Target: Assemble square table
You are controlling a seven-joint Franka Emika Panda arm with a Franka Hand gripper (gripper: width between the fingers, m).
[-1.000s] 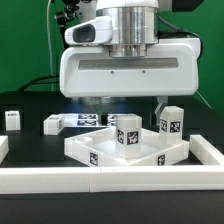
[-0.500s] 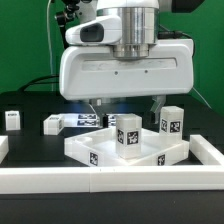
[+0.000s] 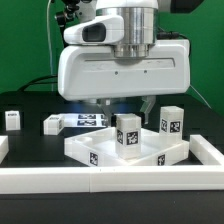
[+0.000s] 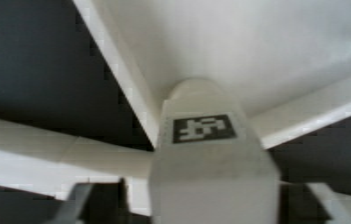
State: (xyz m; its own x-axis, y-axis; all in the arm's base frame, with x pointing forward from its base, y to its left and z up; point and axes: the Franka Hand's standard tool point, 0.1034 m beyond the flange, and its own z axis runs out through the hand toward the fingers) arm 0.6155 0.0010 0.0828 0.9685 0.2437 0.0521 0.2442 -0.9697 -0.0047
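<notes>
- While hovering above the slab, the white two-finger gripper point(image 3: 125, 108) is holding its jaws apart and gripping nothing.
- The large white plastic square slab with raised rim point(image 3: 78, 150) is lying on the black table surface point(image 3: 30, 140), just behind the long white rail point(image 3: 110, 182).
- One small white tagged leg point(image 3: 127, 134) is standing upright on the slab; in the wrist view it point(image 4: 202, 150) is sitting between the fingers point(image 4: 87, 200), untouched.
- A second upright leg point(image 3: 170, 122) is standing at the slab's far edge, toward the exterior view's right.
- Two more legs point(image 3: 12, 120) point(image 3: 52, 124) are lying on the exterior view's left, the nearer one beside the marker board point(image 3: 88, 121).
- A green backdrop point(image 3: 25, 40) is filling the room behind.
</notes>
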